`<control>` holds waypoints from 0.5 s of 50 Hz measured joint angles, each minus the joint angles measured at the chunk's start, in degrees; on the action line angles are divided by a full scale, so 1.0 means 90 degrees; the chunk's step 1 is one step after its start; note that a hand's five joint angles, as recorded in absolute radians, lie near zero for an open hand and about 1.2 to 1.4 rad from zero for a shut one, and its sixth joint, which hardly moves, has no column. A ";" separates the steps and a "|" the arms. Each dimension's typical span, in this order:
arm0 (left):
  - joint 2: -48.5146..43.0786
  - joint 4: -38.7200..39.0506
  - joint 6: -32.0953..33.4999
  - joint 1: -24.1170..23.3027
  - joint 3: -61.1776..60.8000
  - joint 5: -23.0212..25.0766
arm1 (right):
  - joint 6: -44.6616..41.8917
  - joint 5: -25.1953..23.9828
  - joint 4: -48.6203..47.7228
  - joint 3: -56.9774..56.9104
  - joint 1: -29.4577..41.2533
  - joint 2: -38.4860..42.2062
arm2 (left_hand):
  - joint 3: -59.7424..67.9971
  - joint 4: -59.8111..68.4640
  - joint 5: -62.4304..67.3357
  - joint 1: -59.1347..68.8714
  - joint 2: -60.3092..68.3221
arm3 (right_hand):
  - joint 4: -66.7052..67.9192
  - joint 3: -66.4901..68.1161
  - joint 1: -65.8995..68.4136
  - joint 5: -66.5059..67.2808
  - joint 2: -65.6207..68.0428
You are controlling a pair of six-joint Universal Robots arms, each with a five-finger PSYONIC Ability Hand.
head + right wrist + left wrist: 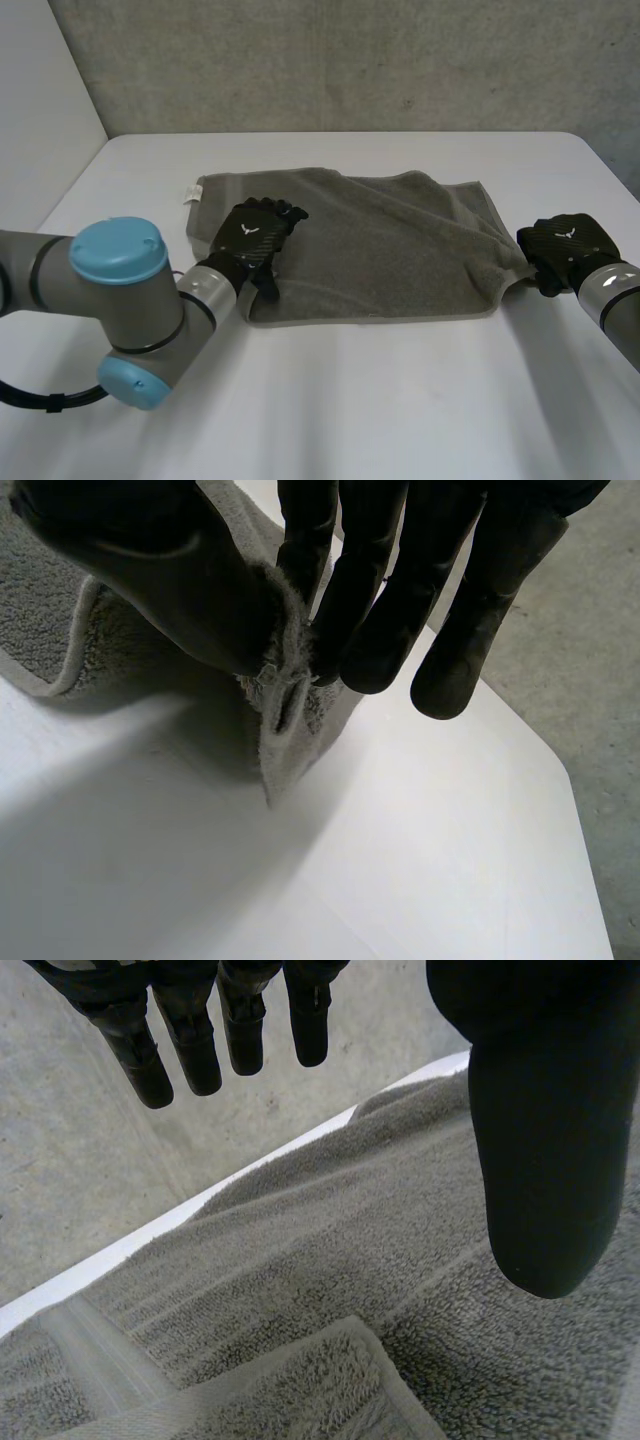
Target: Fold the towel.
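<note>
A grey towel (pixel 380 245) lies folded on the white table (pixel 330 400), with a small white label (pixel 189 193) at its far left corner. My left hand (pixel 255 235) hovers over the towel's left part, near that side's edge. In the left wrist view its fingers (pixel 200 1040) are straight and its thumb (pixel 545 1140) stands apart, above the towel (pixel 330 1260) and holding nothing. My right hand (pixel 565 245) is at the towel's near right corner. In the right wrist view this hand (pixel 380 600) pinches the towel's corner (pixel 290 720) between thumb and fingers, lifting it slightly off the table.
A grey concrete wall (pixel 350 60) rises behind the table's far edge. Bare white tabletop runs in front of the towel and on both sides of it. My left arm (pixel 120 300) lies low over the table's near left part.
</note>
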 measured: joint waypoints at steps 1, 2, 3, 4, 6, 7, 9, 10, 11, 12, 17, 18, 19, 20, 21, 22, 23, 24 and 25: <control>-0.0075 -0.0019 0.0013 -0.0024 0.0082 -0.0057 | -0.0001 0.0000 0.0000 0.0003 0.0007 0.0007 | 0.0010 0.0014 0.0014 0.0009 0.0003 | 0.0000 0.0000 0.0000 0.0000 0.0000; -0.0140 -0.0037 0.0028 -0.0041 0.0149 -0.0111 | -0.0002 0.0000 -0.0001 0.0005 0.0013 0.0014 | 0.0013 0.0024 0.0020 0.0010 0.0013 | 0.0000 0.0000 0.0000 0.0000 0.0000; -0.0207 -0.0049 0.0054 -0.0055 0.0217 -0.0170 | -0.0002 0.0000 -0.0002 0.0006 0.0017 0.0017 | 0.0040 0.0042 0.0037 0.0041 0.0041 | 0.0000 0.0000 0.0000 0.0000 0.0000; -0.0242 -0.0055 0.0072 -0.0061 0.0251 -0.0202 | -0.0003 0.0000 -0.0002 0.0007 0.0019 0.0019 | 0.0057 0.0062 0.0055 0.0053 0.0054 | 0.0000 0.0000 0.0000 0.0000 0.0000; -0.0359 -0.0071 0.0151 -0.0073 0.0342 -0.0291 | -0.0003 0.0000 -0.0003 0.0010 0.0022 0.0023 | 0.0082 0.0087 0.0084 0.0081 0.0082 | 0.0000 0.0000 0.0000 0.0000 0.0000; -0.0430 -0.0075 0.0221 -0.0078 0.0402 -0.0345 | -0.0004 0.0000 -0.0003 0.0012 0.0023 0.0025 | 0.0086 0.0089 0.0087 0.0093 0.0087 | 0.0000 0.0000 0.0000 0.0000 0.0000; -0.0561 -0.0085 0.0392 -0.0083 0.0484 -0.0432 | -0.0004 0.0000 -0.0003 0.0014 0.0023 0.0029 | 0.0118 0.0117 0.0107 0.0111 0.0113 | 0.0000 0.0000 0.0000 0.0000 0.0000; -0.0584 -0.0085 0.0435 -0.0083 0.0496 -0.0450 | -0.0004 0.0000 -0.0003 0.0015 0.0023 0.0029 | 0.0125 0.0128 0.0123 0.0128 0.0125 | 0.0000 0.0000 0.0000 0.0000 0.0000; -0.0631 -0.0084 0.0545 -0.0083 0.0524 -0.0492 | -0.0004 0.0000 -0.0003 0.0017 0.0023 0.0030 | 0.0146 0.0148 0.0146 0.0146 0.0143 | 0.0000 0.0000 0.0000 0.0000 0.0000; -0.0669 -0.0084 0.0645 -0.0082 0.0539 -0.0528 | -0.0005 0.0000 -0.0003 0.0018 0.0023 0.0031 | 0.0156 0.0154 0.0149 0.0157 0.0151 | 0.0000 0.0000 0.0000 0.0000 0.0000; -0.0761 -0.0074 0.1141 -0.0078 0.0559 -0.0831 | -0.0010 0.0000 -0.0003 0.0019 0.0021 0.0052 | 0.0247 0.0249 0.0237 0.0243 0.0241 | 0.0000 0.0000 0.0000 0.0000 0.0000; -0.0768 -0.0067 0.1274 -0.0075 0.0556 -0.0960 | -0.0016 0.0000 -0.0003 0.0019 0.0021 0.0059 | 0.0291 0.0298 0.0282 0.0288 0.0289 | 0.0000 0.0000 0.0000 0.0000 0.0000; -0.0768 -0.0061 0.1379 -0.0070 0.0552 -0.1077 | -0.0024 0.0000 -0.0003 0.0019 0.0021 0.0065 | 0.0334 0.0334 0.0327 0.0333 0.0330 | 0.0000 0.0000 0.0000 0.0000 0.0000; -0.0764 -0.0057 0.1443 -0.0065 0.0547 -0.1157 | -0.0031 0.0000 -0.0002 0.0018 0.0021 0.0069 | 0.0352 0.0360 0.0347 0.0350 0.0350 | 0.0000 0.0000 0.0000 0.0000 0.0000; -0.0750 -0.0050 0.1543 -0.0052 0.0535 -0.1306 | -0.0046 0.0000 -0.0001 0.0018 0.0021 0.0073 | 0.0390 0.0395 0.0389 0.0395 0.0394 | 0.0000 0.0000 0.0000 0.0000 0.0000; -0.0728 -0.0044 0.1622 -0.0035 0.0521 -0.1447 | -0.0061 0.0001 0.0001 0.0018 0.0020 0.0076 | 0.0430 0.0435 0.0426 0.0424 0.0427 | 0.0000 0.0000 0.0000 0.0000 0.0000; -0.0710 -0.0040 0.1659 -0.0024 0.0511 -0.1526 | -0.0069 0.0002 0.0001 0.0018 0.0020 0.0077 | 0.0443 0.0448 0.0441 0.0447 0.0445 | 0.0000 0.0000 0.0000 0.0000 0.0000; -0.0660 -0.0030 0.1714 0.0007 0.0486 -0.1683 | -0.0083 0.0003 0.0003 0.0019 0.0021 0.0079 | 0.0480 0.0489 0.0475 0.0480 0.0480 | 0.0000 0.0000 0.0000 0.0000 0.0000; -0.0598 -0.0017 0.1752 0.0047 0.0457 -0.1843 | -0.0096 0.0005 0.0004 0.0019 0.0020 0.0078 | 0.0505 0.0512 0.0505 0.0508 0.0503 | 0.0000 0.0000 0.0000 0.0000 0.0000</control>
